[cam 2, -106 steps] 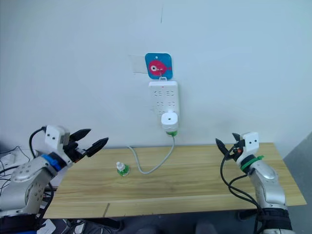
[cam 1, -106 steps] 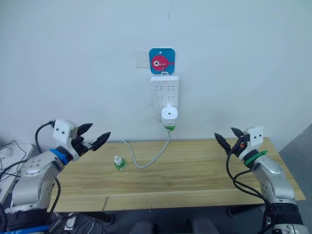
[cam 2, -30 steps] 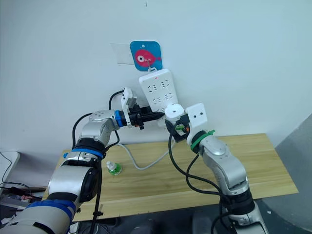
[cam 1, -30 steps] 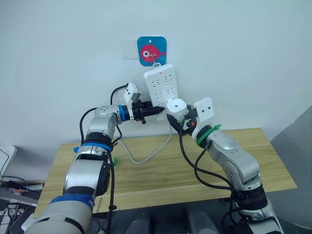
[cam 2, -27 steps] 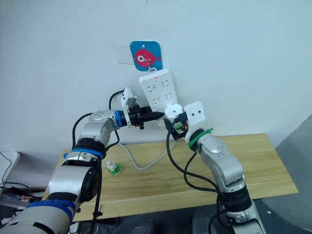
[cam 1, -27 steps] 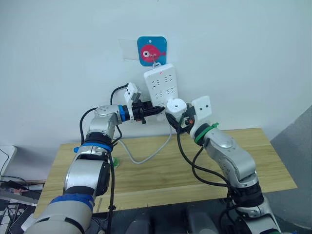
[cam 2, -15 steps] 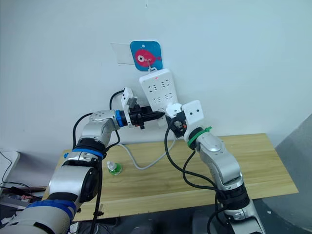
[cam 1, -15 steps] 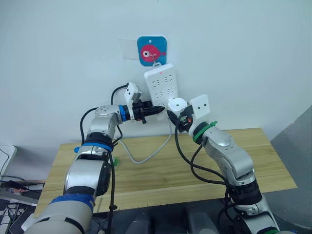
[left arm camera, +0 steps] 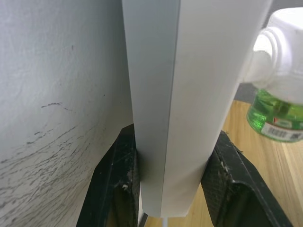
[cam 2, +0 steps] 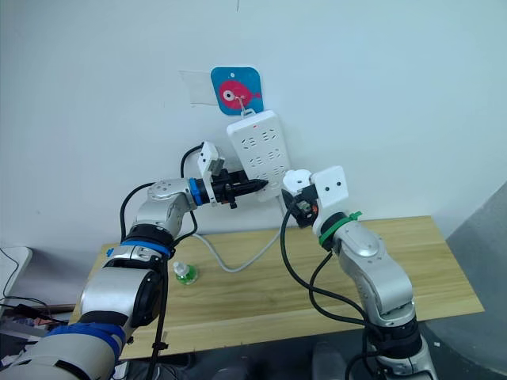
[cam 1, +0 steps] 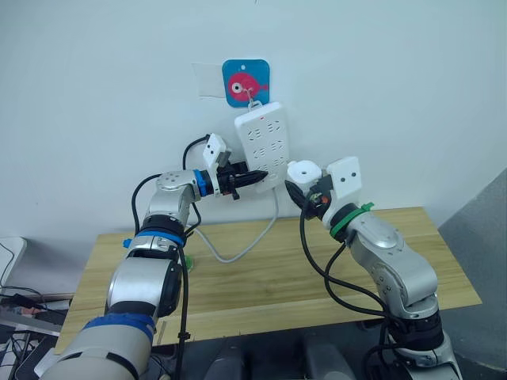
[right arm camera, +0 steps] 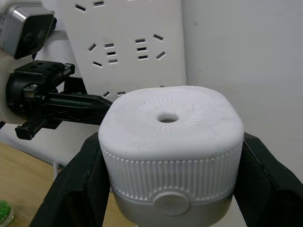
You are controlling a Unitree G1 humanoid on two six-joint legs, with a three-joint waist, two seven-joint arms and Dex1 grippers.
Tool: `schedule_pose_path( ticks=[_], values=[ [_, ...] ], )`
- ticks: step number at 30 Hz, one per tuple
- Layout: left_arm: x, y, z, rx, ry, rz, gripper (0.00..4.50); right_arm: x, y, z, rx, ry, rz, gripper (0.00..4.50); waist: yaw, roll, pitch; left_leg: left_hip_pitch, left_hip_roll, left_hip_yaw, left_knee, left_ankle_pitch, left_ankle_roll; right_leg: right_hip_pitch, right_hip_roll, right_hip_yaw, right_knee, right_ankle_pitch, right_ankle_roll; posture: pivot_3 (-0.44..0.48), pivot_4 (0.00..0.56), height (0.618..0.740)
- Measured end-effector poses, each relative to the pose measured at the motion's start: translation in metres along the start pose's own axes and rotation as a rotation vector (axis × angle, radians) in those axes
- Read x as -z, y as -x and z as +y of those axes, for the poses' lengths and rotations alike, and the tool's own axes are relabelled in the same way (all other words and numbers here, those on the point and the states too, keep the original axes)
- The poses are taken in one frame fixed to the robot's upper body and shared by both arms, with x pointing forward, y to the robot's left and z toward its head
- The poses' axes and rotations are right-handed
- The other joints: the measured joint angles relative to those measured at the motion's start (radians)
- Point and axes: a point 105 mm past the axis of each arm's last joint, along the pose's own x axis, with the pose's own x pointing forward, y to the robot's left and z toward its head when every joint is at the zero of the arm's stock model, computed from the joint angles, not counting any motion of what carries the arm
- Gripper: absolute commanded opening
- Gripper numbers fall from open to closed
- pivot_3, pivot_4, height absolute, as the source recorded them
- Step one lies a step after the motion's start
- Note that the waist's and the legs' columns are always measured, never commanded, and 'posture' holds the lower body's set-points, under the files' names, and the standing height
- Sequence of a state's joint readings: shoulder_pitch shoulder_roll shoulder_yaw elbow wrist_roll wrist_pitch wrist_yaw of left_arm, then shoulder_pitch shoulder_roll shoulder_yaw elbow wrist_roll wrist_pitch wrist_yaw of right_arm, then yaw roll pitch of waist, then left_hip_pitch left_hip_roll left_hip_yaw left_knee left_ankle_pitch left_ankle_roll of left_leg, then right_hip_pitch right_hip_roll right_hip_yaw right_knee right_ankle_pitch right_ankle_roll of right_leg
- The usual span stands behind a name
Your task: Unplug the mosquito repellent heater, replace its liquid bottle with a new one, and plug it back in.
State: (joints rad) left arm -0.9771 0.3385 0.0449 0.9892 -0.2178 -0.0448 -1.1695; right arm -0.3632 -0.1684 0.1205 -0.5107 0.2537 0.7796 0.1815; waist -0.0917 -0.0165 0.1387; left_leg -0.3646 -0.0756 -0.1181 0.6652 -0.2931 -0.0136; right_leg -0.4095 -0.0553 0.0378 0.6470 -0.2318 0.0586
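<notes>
R fingers [right arm camera: 170, 179] clamped on heater [right arm camera: 169, 124], one each side; heater off power strip [cam 1: 264, 146], held just right of strip's lower end, clear of wall. L fingers [left arm camera: 175, 182] clamped across strip's lower edge; strip tilted on wall under blue fish sign [cam 1: 245, 81]. White cable [cam 1: 238, 245] drops to worktop [cam 1: 269, 277]. New bottle [cam 2: 184, 273] upright on worktop, far left, apart from both arms.

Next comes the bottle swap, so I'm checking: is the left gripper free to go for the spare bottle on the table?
Probably not yet: the left gripper is clamped on the power strip, while the new bottle stands unobstructed on the table below.
</notes>
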Motion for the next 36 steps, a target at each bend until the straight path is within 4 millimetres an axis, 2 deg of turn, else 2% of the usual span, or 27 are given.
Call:
schedule_pose_path(
  ticks=[3,6,8,9,12,15,17,21,24,27,31,36],
  values=[
    [0.001,0.011,0.008,-0.052,0.004,0.006,2.87,-0.001,0.008,-0.004,-0.004,-0.106,-0.027,3.03,-0.011,0.0,0.0,0.0,0.001,0.0,-0.001,0.0,0.0,-0.001,0.0,0.001,0.0,0.0,0.0,-0.218,0.142,0.74],
    [0.004,0.019,0.004,-0.054,0.01,-0.019,3.76,0.0,0.016,-0.023,0.049,-0.209,-0.051,3.03,-0.024,0.001,0.0,0.0,0.002,0.0,-0.001,0.0,0.0,-0.002,0.0,0.002,0.0,0.0,0.0,-0.212,0.144,0.74],
    [0.012,0.037,0.003,-0.083,0.014,-0.001,4.35,0.0,0.019,-0.03,0.059,-0.31,-0.08,3.03,-0.038,0.002,0.0,0.001,0.003,0.002,-0.003,0.0,0.0,-0.002,-0.001,0.004,0.001,0.0,0.0,-0.207,0.144,0.74],
    [0.019,0.048,0.002,-0.101,0.019,0.017,4.48,0.001,0.02,-0.035,0.074,-0.373,-0.093,3.03,-0.05,0.002,0.0,0.001,0.005,0.002,-0.004,0.0,0.0,-0.003,0.0,0.004,0.001,0.0,0.0,-0.202,0.143,0.74],
    [0.037,0.073,-0.008,-0.131,0.045,0.064,4.48,0.014,0.024,-0.052,0.139,-0.537,-0.089,3.03,-0.058,0.003,0.0,-0.003,0.008,0.005,-0.005,0.0,0.0,-0.008,0.001,0.006,0.001,-0.001,-0.001,-0.193,0.142,0.74],
    [0.038,0.086,-0.024,-0.126,0.043,0.064,4.48,0.023,0.023,-0.055,0.146,-0.701,-0.085,3.03,-0.059,0.003,0.0,-0.012,0.01,0.006,-0.003,0.001,-0.003,-0.016,0.001,0.007,0.001,0.0,-0.002,-0.177,0.138,0.74],
    [0.03,0.088,-0.045,-0.099,0.001,0.038,4.48,0.027,0.021,-0.054,0.138,-0.855,-0.1,3.03,-0.058,0.004,0.001,-0.012,0.01,0.007,-0.003,0.0,-0.002,-0.016,0.0,0.008,0.0,0.0,-0.003,-0.165,0.136,0.74],
    [0.013,0.072,-0.076,-0.08,-0.055,-0.042,4.48,0.03,0.025,-0.056,0.121,-1.036,-0.116,3.03,-0.034,0.008,0.003,-0.012,0.01,0.007,-0.002,0.0,-0.001,-0.014,0.0,0.006,0.0,0.003,-0.006,-0.153,0.134,0.74],
    [0.003,0.043,-0.1,-0.05,-0.06,-0.12,4.48,0.027,0.024,-0.052,0.081,-1.106,-0.115,3.03,-0.017,0.009,0.003,-0.009,0.01,0.008,-0.002,0.0,0.0,-0.011,0.001,0.006,0.0,0.003,-0.006,-0.149,0.135,0.74],
    [0.009,0.011,-0.121,-0.017,-0.037,-0.148,4.48,0.022,0.024,-0.048,0.035,-1.144,-0.11,3.03,-0.017,0.009,0.003,-0.008,0.01,0.011,-0.002,0.0,0.0,-0.011,0.002,0.005,0.0,0.003,-0.006,-0.152,0.135,0.74],
    [0.013,-0.013,-0.127,-0.041,-0.011,-0.184,4.48,0.019,0.025,-0.045,0.016,-1.168,-0.102,3.03,-0.021,0.01,0.003,-0.008,0.011,0.013,-0.002,0.0,0.0,-0.011,0.003,0.005,0.0,0.003,-0.006,-0.164,0.134,0.74],
    [0.014,-0.028,-0.123,-0.086,-0.019,-0.217,4.48,0.016,0.025,-0.035,-0.013,-1.185,-0.077,3.03,-0.023,0.01,0.003,-0.008,0.013,0.013,-0.002,0.0,0.0,-0.011,0.005,0.005,0.0,0.003,-0.006,-0.171,0.136,0.74]
  ],
)
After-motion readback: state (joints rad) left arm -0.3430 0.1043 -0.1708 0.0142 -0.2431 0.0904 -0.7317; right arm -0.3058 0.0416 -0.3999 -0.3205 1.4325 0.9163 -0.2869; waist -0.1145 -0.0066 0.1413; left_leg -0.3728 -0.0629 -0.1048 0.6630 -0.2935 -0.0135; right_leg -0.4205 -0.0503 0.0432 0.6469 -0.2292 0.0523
